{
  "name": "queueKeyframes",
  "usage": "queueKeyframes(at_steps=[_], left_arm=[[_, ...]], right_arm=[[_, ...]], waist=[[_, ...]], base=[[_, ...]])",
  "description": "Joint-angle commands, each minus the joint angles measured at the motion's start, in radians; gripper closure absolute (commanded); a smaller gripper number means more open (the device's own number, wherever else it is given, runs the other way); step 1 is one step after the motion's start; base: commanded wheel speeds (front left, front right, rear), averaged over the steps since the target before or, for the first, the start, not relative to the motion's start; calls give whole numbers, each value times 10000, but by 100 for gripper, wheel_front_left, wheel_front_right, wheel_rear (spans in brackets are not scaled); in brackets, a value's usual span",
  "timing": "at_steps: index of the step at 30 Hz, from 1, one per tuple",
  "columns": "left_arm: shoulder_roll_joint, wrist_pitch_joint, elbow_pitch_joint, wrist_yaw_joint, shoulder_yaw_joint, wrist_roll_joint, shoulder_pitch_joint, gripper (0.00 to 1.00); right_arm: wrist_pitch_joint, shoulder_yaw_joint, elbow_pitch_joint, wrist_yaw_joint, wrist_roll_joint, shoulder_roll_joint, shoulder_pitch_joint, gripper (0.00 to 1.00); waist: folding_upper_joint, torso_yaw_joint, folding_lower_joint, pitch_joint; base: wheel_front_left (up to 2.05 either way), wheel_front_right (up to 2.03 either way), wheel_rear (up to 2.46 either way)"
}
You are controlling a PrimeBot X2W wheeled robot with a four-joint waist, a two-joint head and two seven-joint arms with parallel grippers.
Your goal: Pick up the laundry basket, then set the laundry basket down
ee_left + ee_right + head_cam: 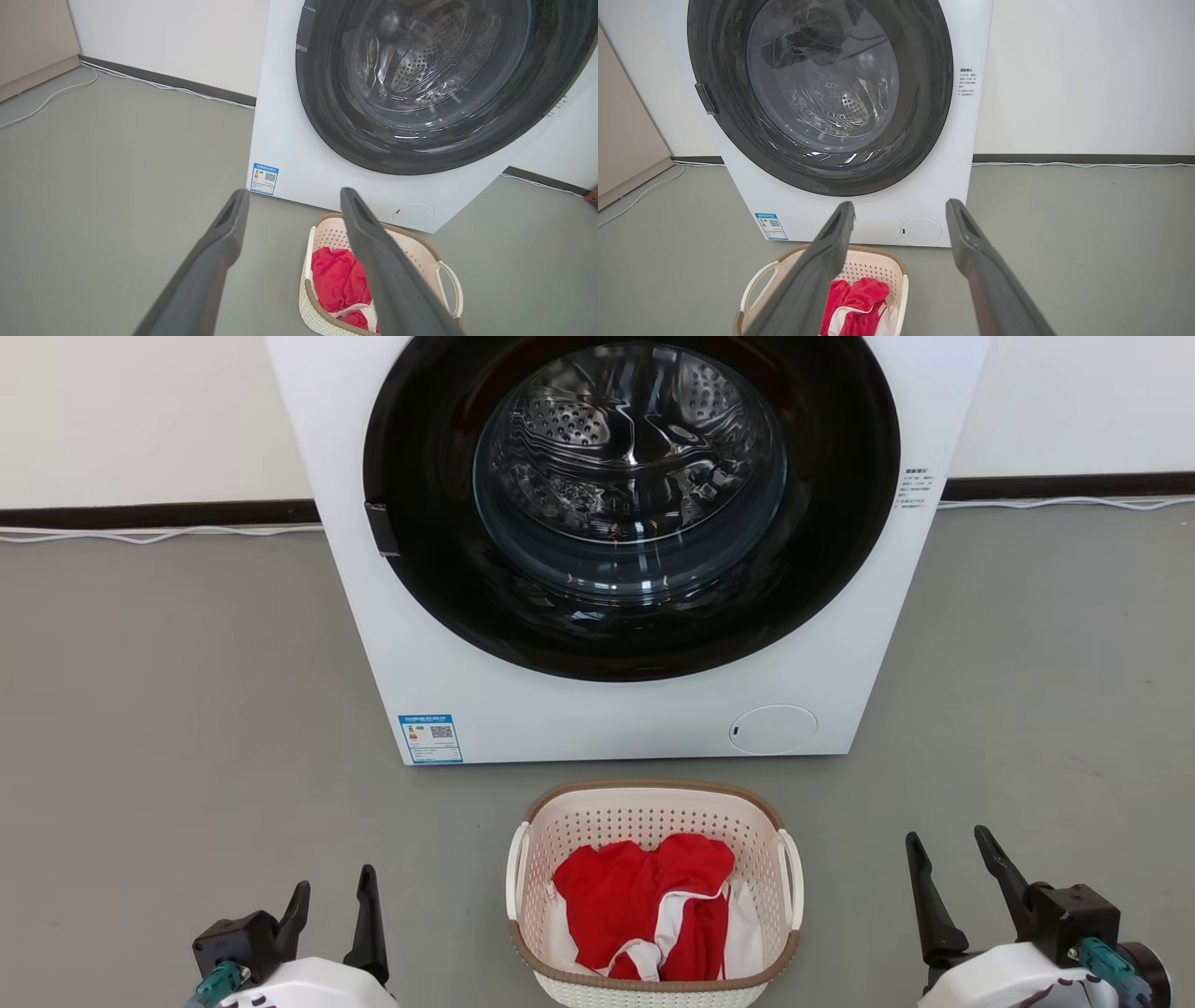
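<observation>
Looking down, I see the laundry basket sitting on the grey floor just in front of the washing machine, between my arms, with a red garment inside. The left gripper and right gripper both hang spread and empty, clear of the side handles. My worry is that those thin loops are easy to miss, and an uneven lift could tip the basket and spill the clothes.

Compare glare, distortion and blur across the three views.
Head view: sharp, with glare streaks on the washing machine door glass. Left wrist view: wide-angle lens tilts the machine; the left gripper looks soft. Right wrist view: similar glare; the right gripper looks soft.
</observation>
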Motion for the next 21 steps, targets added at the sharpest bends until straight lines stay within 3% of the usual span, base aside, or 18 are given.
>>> queueKeyframes(at_steps=[1, 6, 7, 13, 17, 21], left_arm=[[177, -61, -296, 94, 356, 74, -188, 0], [234, -61, -561, 228, 382, 164, -134, 0], [51, 2, -275, 169, 24, 63, 96, 100], [-106, 93, 112, 121, 33, -168, 353, 100], [-129, 217, 31, 43, 130, -531, 334, 100], [-152, 330, -43, -35, 213, -895, 319, 100]], right_arm=[[-138, 181, -216, 63, -79, -55, -97, 0], [-138, 201, -134, 63, -72, -22, -119, 0], [6, 4, 107, -2, 8, 31, 5, 100], [136, -43, 521, -8, 283, 153, 169, 100], [275, -72, 446, -6, 788, 160, 147, 100], [367, -60, 352, -3, 1294, 166, 150, 100]], waist=[[-1, 13, 1, -8], [-1, 28, 1, -67], [-1, 29, 1, -67], [-1, 32, 2, -64], [-1, 25, 22, -69], [-1, 20, 4, -42]], base=[[0, 0, 0], [0, 0, 0], [0, 0, 0], [0, 0, 0], [0, 0, 0], [0, 0, 0]])
